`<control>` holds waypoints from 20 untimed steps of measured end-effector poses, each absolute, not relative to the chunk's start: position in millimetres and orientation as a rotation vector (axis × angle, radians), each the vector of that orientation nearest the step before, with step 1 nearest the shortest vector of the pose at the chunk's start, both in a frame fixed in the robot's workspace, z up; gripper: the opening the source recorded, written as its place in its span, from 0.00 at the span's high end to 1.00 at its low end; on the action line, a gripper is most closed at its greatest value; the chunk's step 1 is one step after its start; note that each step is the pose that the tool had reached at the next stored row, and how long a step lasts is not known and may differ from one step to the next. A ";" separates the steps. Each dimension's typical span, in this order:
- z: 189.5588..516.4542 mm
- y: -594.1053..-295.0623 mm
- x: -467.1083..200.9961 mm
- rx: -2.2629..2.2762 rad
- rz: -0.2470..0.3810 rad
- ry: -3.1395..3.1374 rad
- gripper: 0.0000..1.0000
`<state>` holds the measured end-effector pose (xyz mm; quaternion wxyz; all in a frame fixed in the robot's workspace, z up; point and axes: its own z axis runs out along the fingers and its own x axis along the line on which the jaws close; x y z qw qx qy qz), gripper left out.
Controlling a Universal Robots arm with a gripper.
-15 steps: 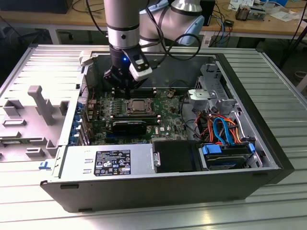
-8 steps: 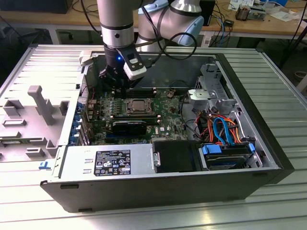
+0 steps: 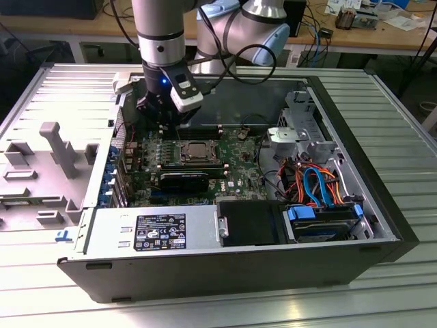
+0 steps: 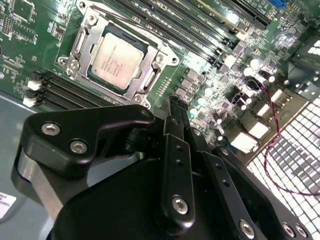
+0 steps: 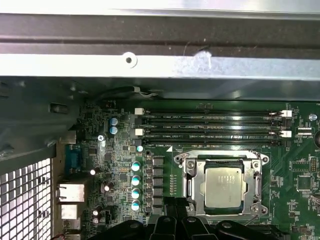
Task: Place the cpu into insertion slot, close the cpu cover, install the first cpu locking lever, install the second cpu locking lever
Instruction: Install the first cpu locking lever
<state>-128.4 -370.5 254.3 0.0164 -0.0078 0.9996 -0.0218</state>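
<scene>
Clenched and holding nothing, the pincer (image 4: 172,107) hangs with its fingers pressed together just beside the edge of the insertion slot (image 4: 82,47). Inside the slot the cpu (image 4: 115,60) lies flat, and the cpu cover (image 4: 145,82) frames it closed. Memory slots (image 5: 210,127) run along one side, near the case wall (image 5: 160,65).

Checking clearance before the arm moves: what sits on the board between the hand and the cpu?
In the second wrist view, the cpu cover rim, black memory slots and bare green board lie between the hand and the cpu.
</scene>
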 end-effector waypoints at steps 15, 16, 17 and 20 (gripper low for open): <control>261.1 -353.1 -139.4 -0.024 -0.068 3.102 0.89; 261.0 -351.9 -139.7 -0.024 -0.066 3.102 0.89; 261.1 -350.6 -140.1 -0.024 -0.062 3.102 0.89; 261.0 -348.8 -140.6 -0.024 -0.053 3.102 0.89</control>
